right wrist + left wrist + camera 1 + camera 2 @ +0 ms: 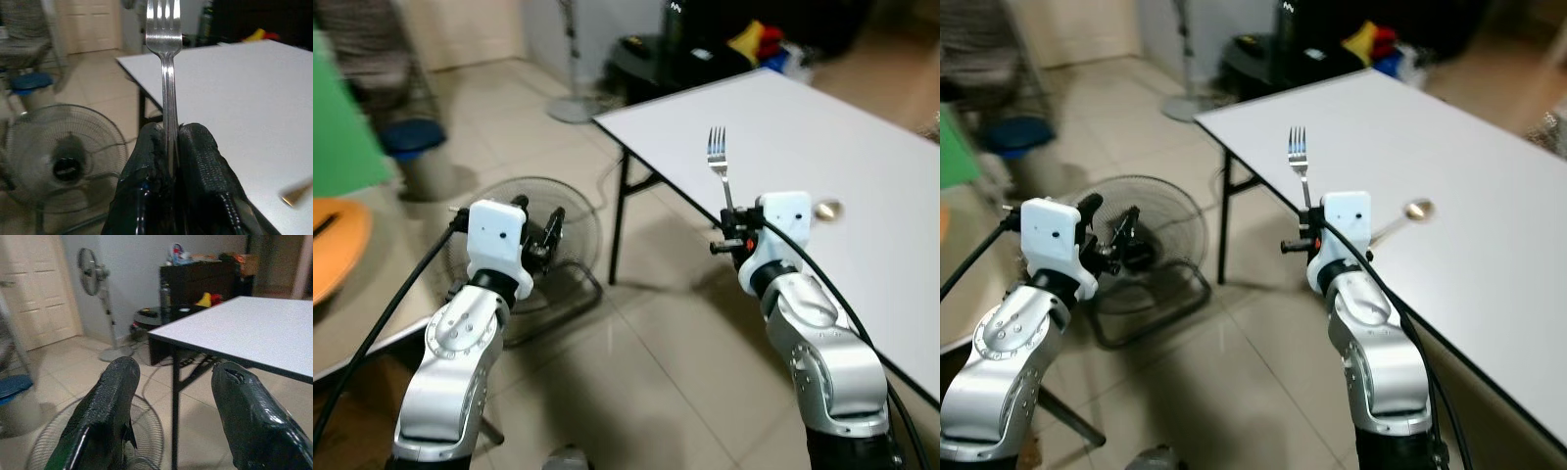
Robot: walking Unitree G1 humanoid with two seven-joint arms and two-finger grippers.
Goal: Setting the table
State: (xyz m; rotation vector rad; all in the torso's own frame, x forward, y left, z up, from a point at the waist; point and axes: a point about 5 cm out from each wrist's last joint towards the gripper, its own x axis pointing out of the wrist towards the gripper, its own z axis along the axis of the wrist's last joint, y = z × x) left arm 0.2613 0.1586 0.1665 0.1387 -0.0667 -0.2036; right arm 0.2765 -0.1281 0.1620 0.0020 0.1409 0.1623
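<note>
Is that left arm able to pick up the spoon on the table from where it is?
Probably not. The left gripper hangs open over the floor fan, off the table edge, while the spoon lies beyond the right gripper holding the fork.

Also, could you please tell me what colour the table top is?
The table top is plain white, clearest in the left eye view.
</note>
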